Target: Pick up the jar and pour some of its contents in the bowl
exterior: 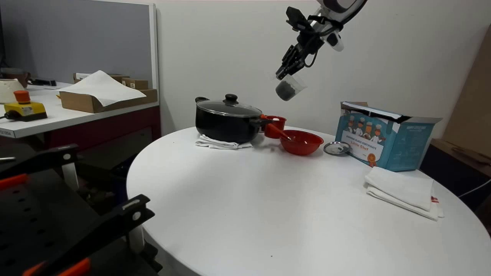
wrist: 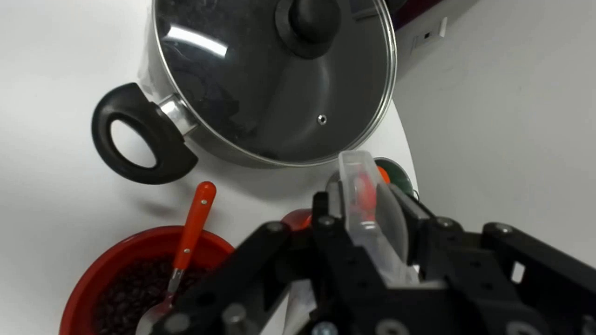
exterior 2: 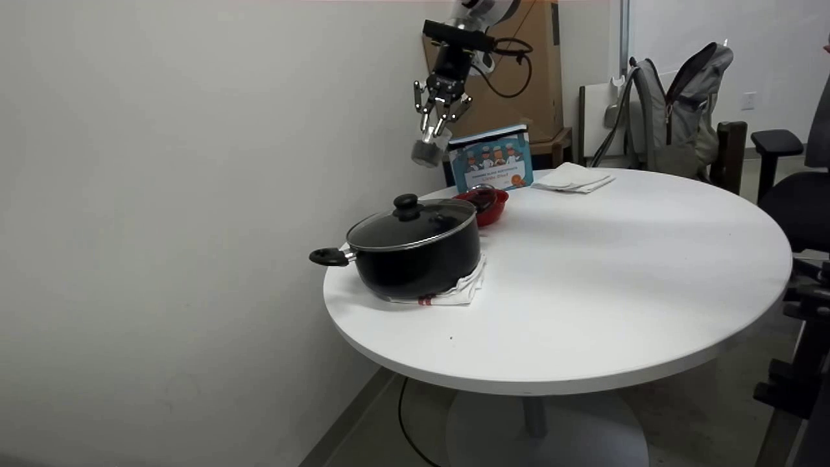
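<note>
The tool (exterior 2: 432, 130) is clamped on a clear piece (wrist: 372, 223), pinched right of centre in the wrist view and most likely part of the jar (exterior: 290, 87). That jar hangs tilted in the air, upper centre in both exterior views, its dark contents (exterior: 284, 92) at the lower end. The lift, then, looks done. The pour is harder to judge: at lower left in the wrist view the red bowl (wrist: 85, 288) holds dark beans (wrist: 128, 291) and a spoon (wrist: 188, 239), but whether any beans came from this jar cannot be told. With some left in the jar, I would guess that a pour, or the rest of one, remains. Near the bowl are a red cup (exterior: 279, 122) and a lidded black pot (exterior: 226, 128), the pot on a folded cloth (exterior: 216, 143). Right of centre in an exterior view come a small round lid (exterior: 336, 148), a teal box (exterior: 402, 142) and a folded towel (exterior: 402, 191). A round white desk (exterior: 245, 199) carries these. Behind rises a pale wall (exterior: 222, 46); a counter (exterior: 55, 117) with a yellow-and-red button box (exterior: 28, 109) stands at left, and a grey backpack (exterior 2: 687, 110) and dark chair (exterior 2: 794, 201) show at upper right in an exterior view.
</note>
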